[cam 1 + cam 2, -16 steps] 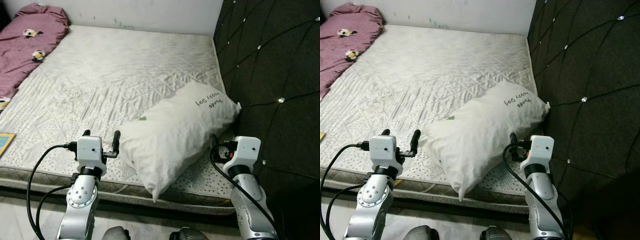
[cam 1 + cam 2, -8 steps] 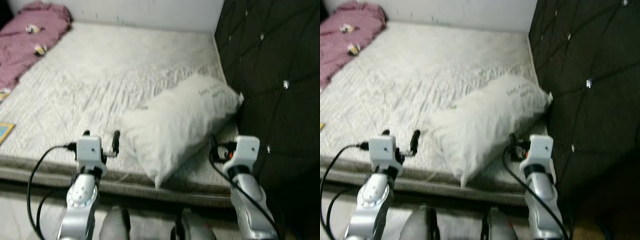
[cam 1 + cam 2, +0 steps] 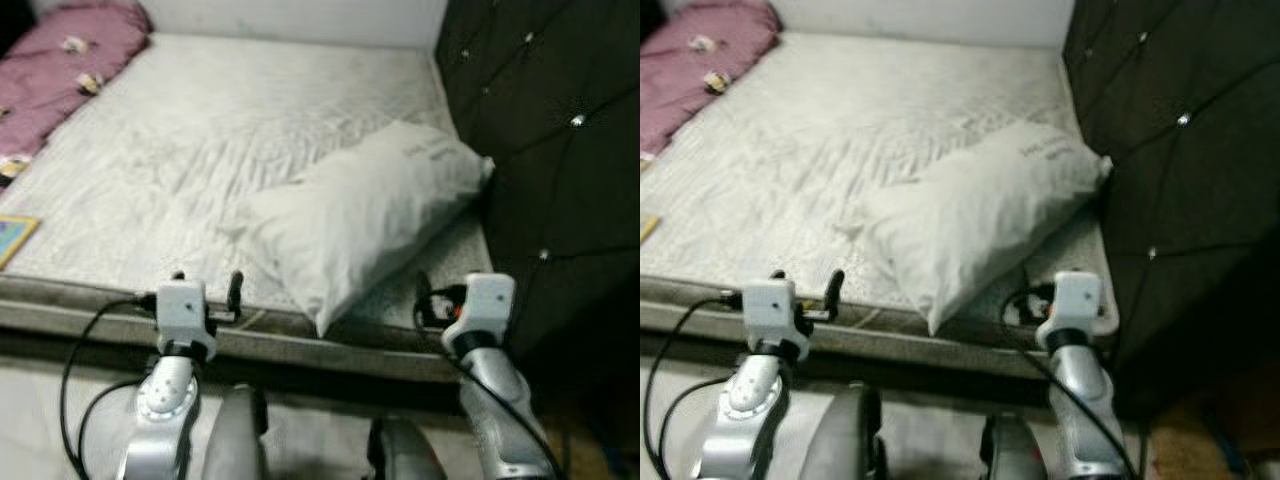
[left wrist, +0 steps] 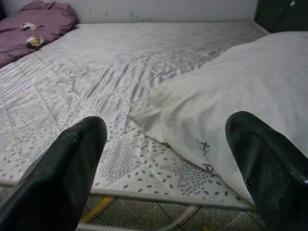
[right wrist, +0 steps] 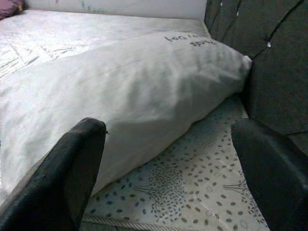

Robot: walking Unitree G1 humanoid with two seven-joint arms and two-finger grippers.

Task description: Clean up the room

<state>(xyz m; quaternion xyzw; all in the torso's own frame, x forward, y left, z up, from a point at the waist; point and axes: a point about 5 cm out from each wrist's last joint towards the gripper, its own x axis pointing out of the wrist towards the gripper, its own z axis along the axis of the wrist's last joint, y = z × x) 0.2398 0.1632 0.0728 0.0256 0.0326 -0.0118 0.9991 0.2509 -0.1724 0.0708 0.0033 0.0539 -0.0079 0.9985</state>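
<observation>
A white pillow with dark lettering lies slantwise on the grey quilted mattress. Its far end rests against the dark tufted headboard and its near corner reaches the bed's front edge. My left gripper hovers open at that front edge, just left of the pillow's near corner. In the left wrist view the pillow lies ahead between the spread fingers. My right gripper is open at the bed's edge, right of the pillow, with nothing held. In the right wrist view the pillow lies close ahead.
A purple blanket is bunched at the bed's far left. A coloured flat item lies at the mattress's left edge. The headboard walls off the right side. Pale floor runs in front of the bed, where my legs stand.
The whole view has shifted: the bed sits higher in it, so more of its front edge and the floor now shows. Both grippers stay open and sit at the edge instead of over the mattress.
</observation>
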